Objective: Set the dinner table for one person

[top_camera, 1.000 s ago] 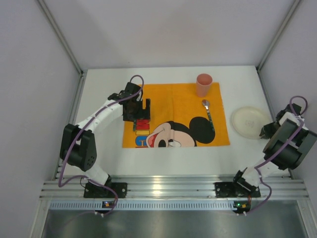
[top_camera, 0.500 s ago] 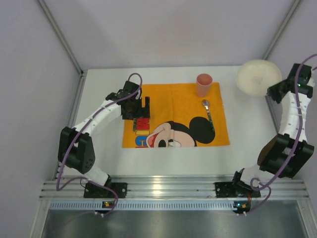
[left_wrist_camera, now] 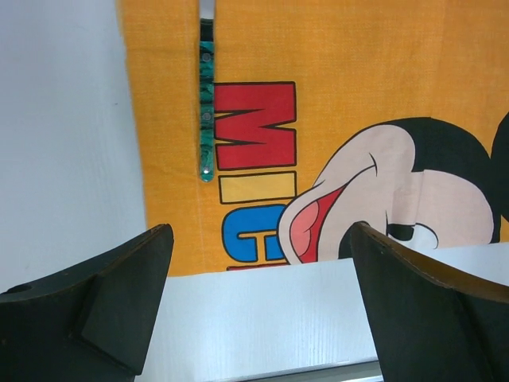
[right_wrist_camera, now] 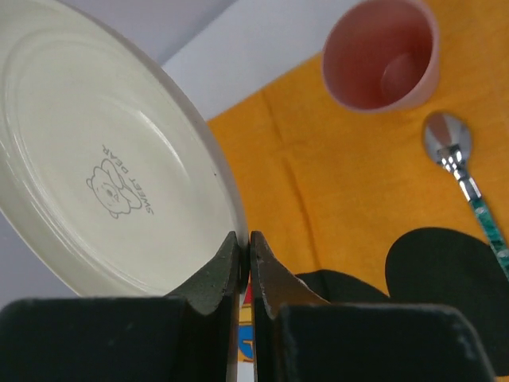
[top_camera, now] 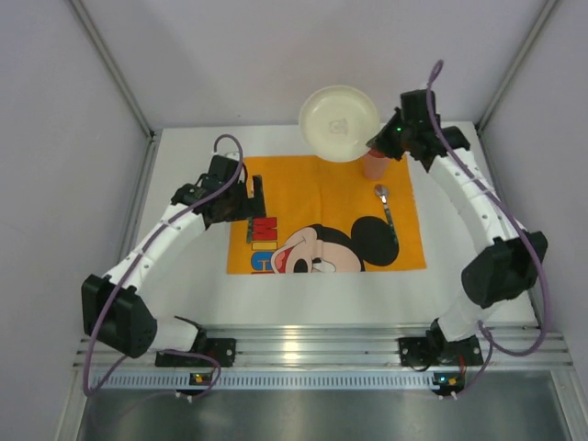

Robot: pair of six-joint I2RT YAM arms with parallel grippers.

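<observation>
plate (right_wrist_camera: pixel 103 159) hangs tilted, rim pinched by right gripper (right_wrist_camera: pixel 245 259).

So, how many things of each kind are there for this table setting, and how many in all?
Plate: 1
Cup: 1
Green-handled utensils: 2, the spoon and a second utensil whose head is out of view
Placemat: 1
Total: 5

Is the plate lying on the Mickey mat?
No, the right end effector pinches the plate by its rim, tilted and held off the mat.
</observation>
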